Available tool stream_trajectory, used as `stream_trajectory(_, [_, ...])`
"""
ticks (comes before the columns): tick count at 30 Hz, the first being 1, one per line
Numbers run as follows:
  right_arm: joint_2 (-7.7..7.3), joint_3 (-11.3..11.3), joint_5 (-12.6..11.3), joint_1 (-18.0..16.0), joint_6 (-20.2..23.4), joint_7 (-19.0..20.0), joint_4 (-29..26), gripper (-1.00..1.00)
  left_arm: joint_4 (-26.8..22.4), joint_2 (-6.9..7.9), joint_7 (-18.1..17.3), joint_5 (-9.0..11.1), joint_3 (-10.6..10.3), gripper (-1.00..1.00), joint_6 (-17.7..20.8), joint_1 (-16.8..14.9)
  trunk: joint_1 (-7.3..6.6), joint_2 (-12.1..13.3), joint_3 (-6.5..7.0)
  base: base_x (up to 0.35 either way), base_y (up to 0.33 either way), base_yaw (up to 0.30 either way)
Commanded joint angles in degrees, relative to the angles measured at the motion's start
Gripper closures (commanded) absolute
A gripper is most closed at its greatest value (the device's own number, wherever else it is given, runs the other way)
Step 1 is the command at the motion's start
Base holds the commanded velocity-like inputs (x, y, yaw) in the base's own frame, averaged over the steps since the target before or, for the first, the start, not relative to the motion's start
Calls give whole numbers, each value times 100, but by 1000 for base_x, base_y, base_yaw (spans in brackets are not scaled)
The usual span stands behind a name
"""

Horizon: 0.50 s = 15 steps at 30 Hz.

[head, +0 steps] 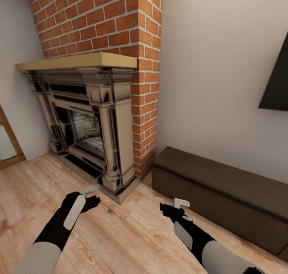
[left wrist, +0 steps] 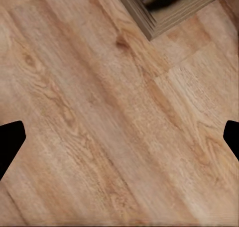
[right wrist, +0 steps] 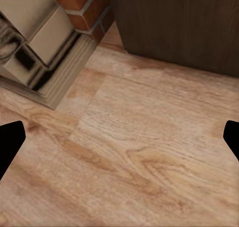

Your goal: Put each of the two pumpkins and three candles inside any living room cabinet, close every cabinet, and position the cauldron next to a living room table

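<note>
Brick chimney: red brick [head: 100,21] rises above a stone-coloured fireplace surround [head: 96,125] with a pale wooden mantel [head: 76,61]; one of each, standing in the room's corner.
Cabinet: one long, low dark-brown unit [head: 224,194] stands against the white wall [head: 208,65] just beside the brick, its front flush, so I judge it closed. In the right wrist view its dark end [right wrist: 179,23] sits near the brick corner, a strip of floor between.
Floor: light wood planks [head: 120,234] lie bare under both arms.
Left gripper: it [head: 91,194] hangs low over the planks near the fireplace base; in its wrist view the two dark fingertips [left wrist: 10,142] stand wide apart at the frame's edges with nothing between them, so it is spread and carrying nothing.
Right gripper: it [head: 176,208] hangs over the floor in front of the cabinet's near end; its fingertips [right wrist: 10,142] are likewise far apart around bare wood, wide and unloaded.
Why held so: both arms are tucked forward and low, which reads as a travelling pose while the base faces the cabinet corner.
Count: two grippers, one cabinet, one fireplace, one dark screen edge [head: 276,81] on the wall.
Task stage: with both grippers free, I judge that either fetching things or opening a drawer comes next.
</note>
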Motion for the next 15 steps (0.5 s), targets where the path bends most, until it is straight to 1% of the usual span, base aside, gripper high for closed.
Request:
stream_trajectory(1, [-5, 53, -59, -6, -29, -34, 1, -100, 73, 4, 46, 61, 88, -100, 7, -5, -23, 39, 13, 0, 0, 2])
stream_trajectory(6, [-3, 69, -42, -6, -29, -34, 2, -100, 153, 13, 38, 53, 224, -100, 7, -7, -133, 239, 102, 0, 0, 0])
stream_trajectory(10, [1, 73, -39, -5, -32, -42, 2, -100, 127, 14, 45, 33, 242, -100, 7, -7, -221, 400, 175, 0, 0, 4])
stream_trajectory(11, [1, 74, -37, -5, -34, -42, 2, -100, 121, 14, 46, 32, 244, -100, 7, -7, -243, 440, 194, 0, 0, 60])
stream_trajectory(13, [1, 74, -36, -4, -36, -43, 2, -100, 116, 9, 46, 32, 245, -100, 7, -7, -243, 440, 197, 0, 0, 131])
stream_trajectory(15, [1, 75, -34, -5, -37, -43, 2, -100, 106, 12, 46, 32, 246, -100, 7, -7, -243, 440, 198, 0, 0, 219])
